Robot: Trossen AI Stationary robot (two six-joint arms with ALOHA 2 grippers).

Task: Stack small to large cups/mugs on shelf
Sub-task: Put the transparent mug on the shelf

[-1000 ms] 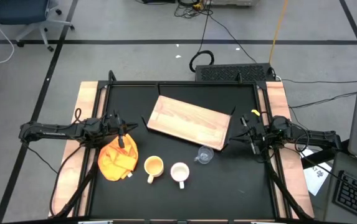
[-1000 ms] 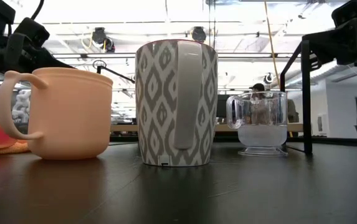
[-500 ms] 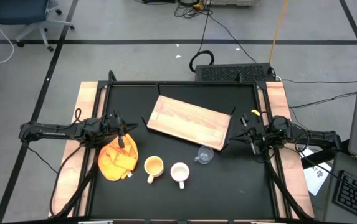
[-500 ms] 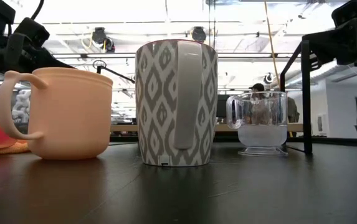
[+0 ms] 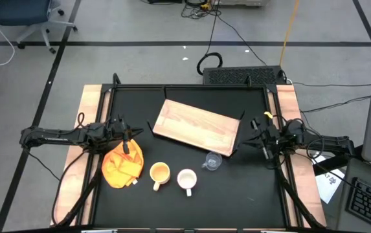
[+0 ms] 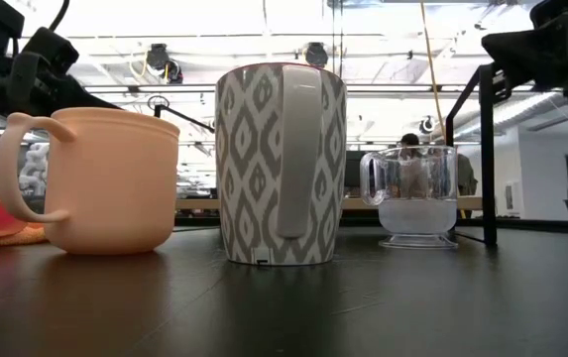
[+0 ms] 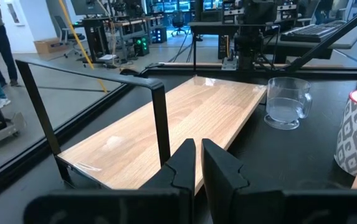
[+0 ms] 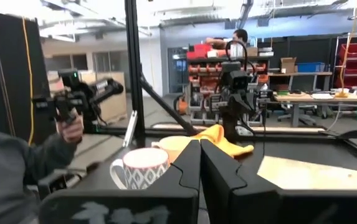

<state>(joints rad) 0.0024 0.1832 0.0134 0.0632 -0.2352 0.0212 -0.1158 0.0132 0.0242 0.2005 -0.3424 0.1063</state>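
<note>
The right hand (image 5: 258,137), pinched shut and empty, has lifted slightly — the left hand (image 5: 130,134) nearly closed; patterned white mug (image 5: 186,179), grained shelf (image 5: 197,127) unmoved.

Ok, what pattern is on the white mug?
The white mug carries a grey diamond-shaped pattern on white. It shows best in the low view.

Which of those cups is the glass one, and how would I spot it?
Find the slanted wooden board mid-table. Just off its near right corner sits the clear glass cup, rightmost of three. Unlike the yellow-orange mug and patterned white mug, it is see-through and smallest.
</note>
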